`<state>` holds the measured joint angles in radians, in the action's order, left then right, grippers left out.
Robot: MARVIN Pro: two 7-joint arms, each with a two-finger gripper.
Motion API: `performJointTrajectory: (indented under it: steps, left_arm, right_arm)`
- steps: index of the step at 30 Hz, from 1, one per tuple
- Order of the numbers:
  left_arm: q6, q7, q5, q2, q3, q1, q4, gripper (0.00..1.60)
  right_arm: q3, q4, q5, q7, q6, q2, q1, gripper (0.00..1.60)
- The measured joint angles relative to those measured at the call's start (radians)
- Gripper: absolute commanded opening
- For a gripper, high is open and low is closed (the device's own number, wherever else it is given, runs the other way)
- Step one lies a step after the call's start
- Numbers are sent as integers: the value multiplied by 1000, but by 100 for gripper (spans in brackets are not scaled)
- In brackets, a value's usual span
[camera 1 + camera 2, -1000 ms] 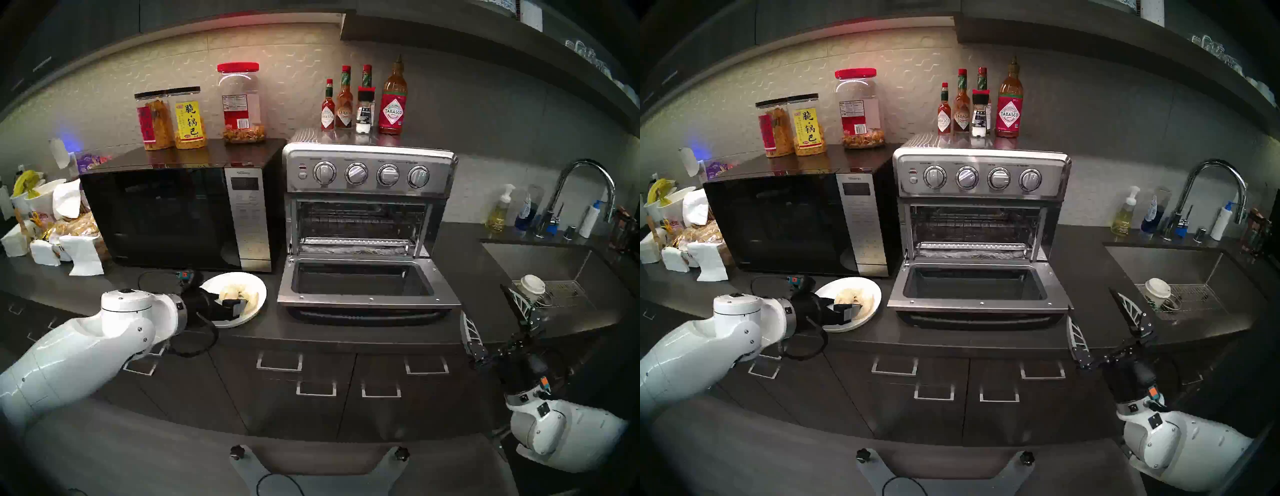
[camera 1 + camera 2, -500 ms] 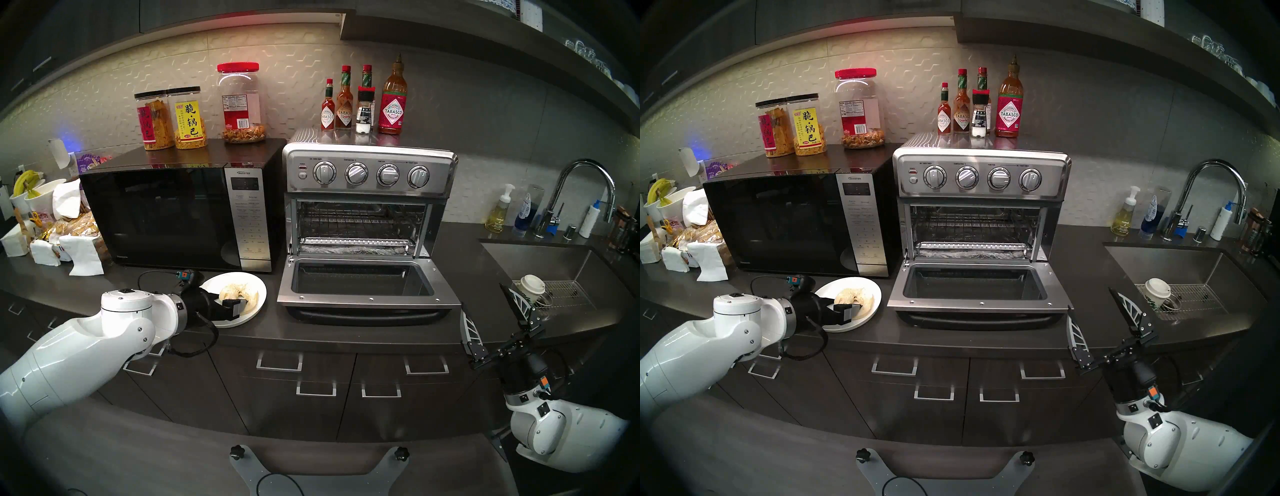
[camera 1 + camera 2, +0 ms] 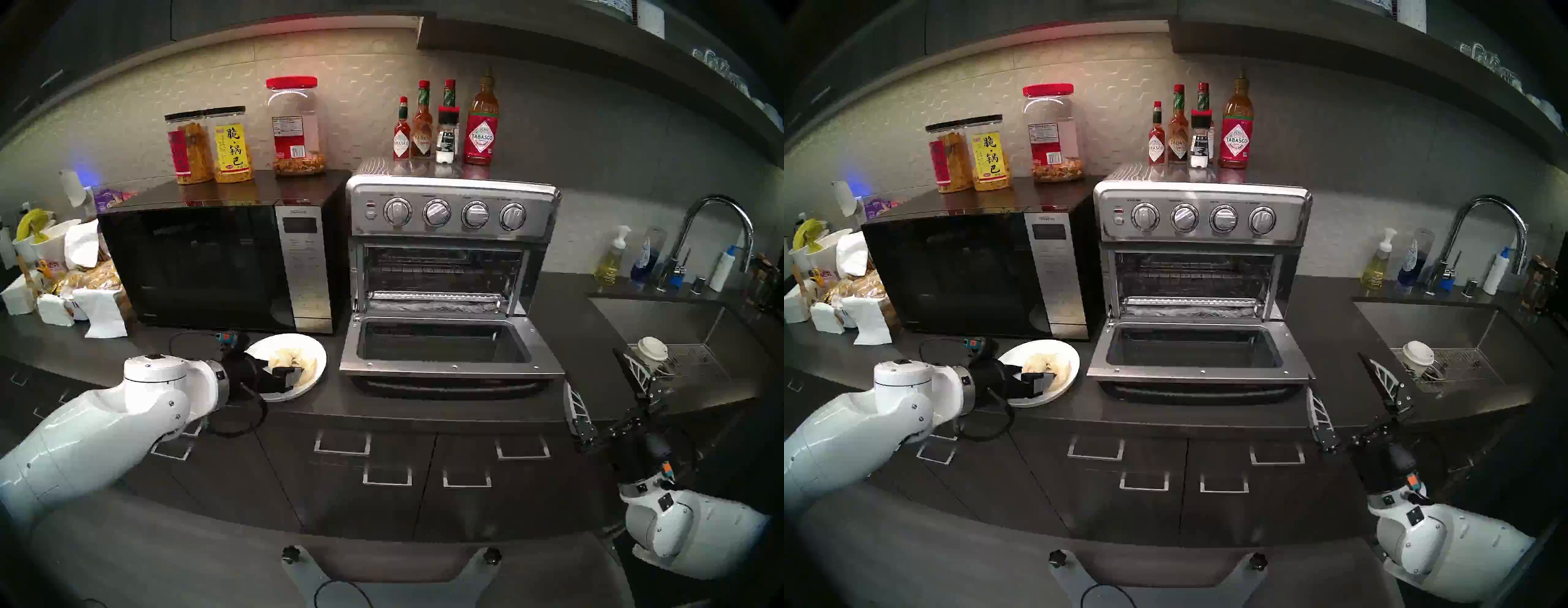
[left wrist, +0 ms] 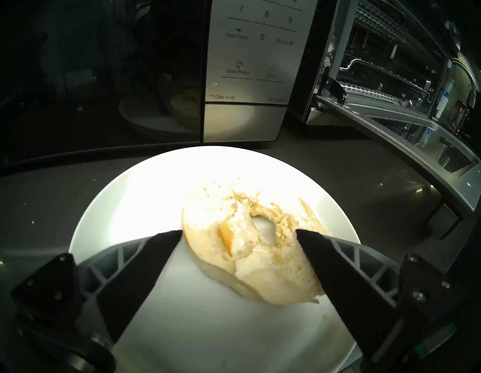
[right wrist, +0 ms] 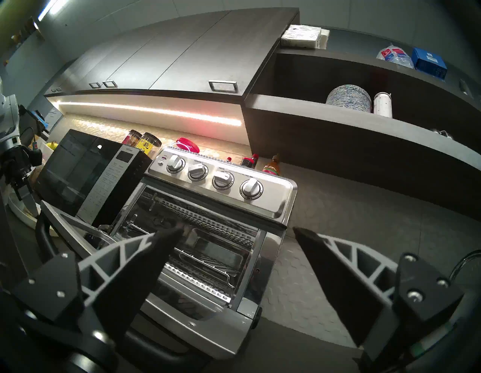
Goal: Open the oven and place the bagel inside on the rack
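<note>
Left gripper (image 4: 239, 230) open, straddling bagel (image 4: 256, 250) on plate (image 4: 125, 208); right gripper (image 5: 238, 229) open, empty; oven (image 3: 449, 271) door down, rack (image 3: 441, 271) bare.

dim kitchen, soft head views, one blown-out wrist view

both head views are murky and smeared, small print unreadable, straight edges bowed inside a dark fisheye rim. an under-cabinet light strip (image 5: 156, 112) glows warm pink-white on the wall. in the left wrist view the plate (image 4: 125, 208) glares to pure white, mirrored in the microwave (image 4: 104, 78) door; fingers throw a grey shadow.
</note>
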<state>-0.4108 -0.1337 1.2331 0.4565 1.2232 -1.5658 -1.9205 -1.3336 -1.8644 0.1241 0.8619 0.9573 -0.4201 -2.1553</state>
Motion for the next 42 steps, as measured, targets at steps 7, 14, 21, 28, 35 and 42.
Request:
performJointTrajectory:
  steps: [7, 14, 21, 28, 35, 42]
  left_arm:
    - [0, 0, 0, 0, -2, 0, 1, 160]
    - [1, 0, -1, 0, -7, 1, 2, 160]
    - [1, -1, -1, 0, -7, 2, 2, 160]
    - [1, -1, -1, 0, -7, 2, 2, 160]
    - [1, -1, -1, 0, -7, 2, 2, 160]
    - [1, -1, -1, 0, -7, 2, 2, 160]
  right_arm:
    - [0, 0, 0, 0, 0, 0, 0, 160]
    - [15, 26, 2, -3, -4, -3, -6, 160]
    - [15, 27, 2, -5, -5, -4, -8, 160]
    - [14, 23, 2, -3, -3, -4, -7, 160]
    - [12, 19, 2, -2, -3, -3, -6, 160]
    - [11, 16, 2, -1, -3, -2, -6, 160]
